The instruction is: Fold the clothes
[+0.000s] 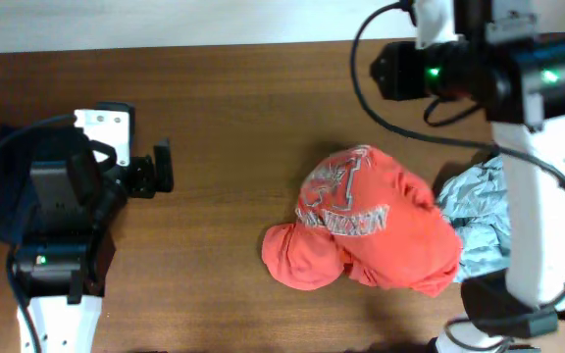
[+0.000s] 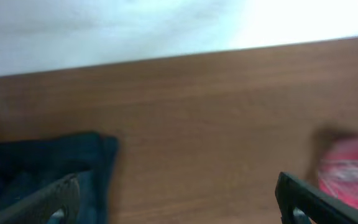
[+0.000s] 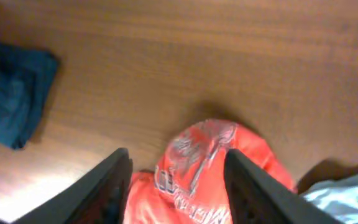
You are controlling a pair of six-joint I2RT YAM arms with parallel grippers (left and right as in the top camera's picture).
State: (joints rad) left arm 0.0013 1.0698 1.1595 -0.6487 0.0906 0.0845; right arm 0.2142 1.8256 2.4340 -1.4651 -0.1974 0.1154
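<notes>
Right gripper (image 3: 176, 154), jaws apart, high above crumpled orange-red T-shirt (image 3: 197, 186)

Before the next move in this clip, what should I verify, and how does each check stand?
1. Left pincer open, holding nothing: ok.
2. Right pincer open above the shirt, gripping nothing: ok.
3. Orange T-shirt spread flat for folding: not ok, it lies in a crumpled heap.
4. Shirt separate from the pale grey-blue garment: not ok, their edges meet.
5. Navy garment clear of the shirt: ok, it lies well apart.
6. A sleeve or hem exposed to grab: cannot tell.
</notes>
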